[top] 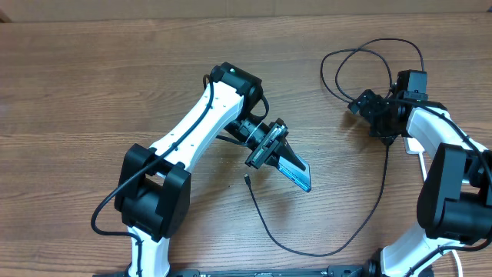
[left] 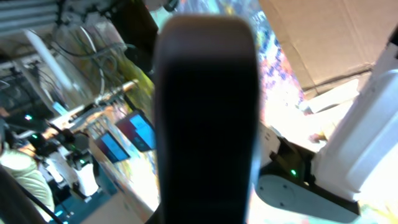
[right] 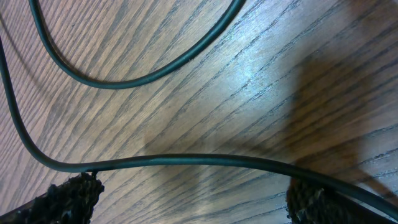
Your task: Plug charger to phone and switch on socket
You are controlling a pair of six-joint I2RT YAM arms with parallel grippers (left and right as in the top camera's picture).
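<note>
Left gripper [top: 275,154] is pinched tight on the phone [top: 300,175], holding it tilted over the middle of the table [top: 92,85]. Right gripper [top: 355,104] is spread wide, low over the black charger [top: 384,181] cable, which loops near the table's far right corner. From there the cable runs toward the near edge and curves back, its connector tip lying on the wood just beside the phone.

The left gripper [top: 283,159] is clamped shut with its wrist tilted, while the right gripper [top: 357,104] hangs low, jaws wide.
</note>
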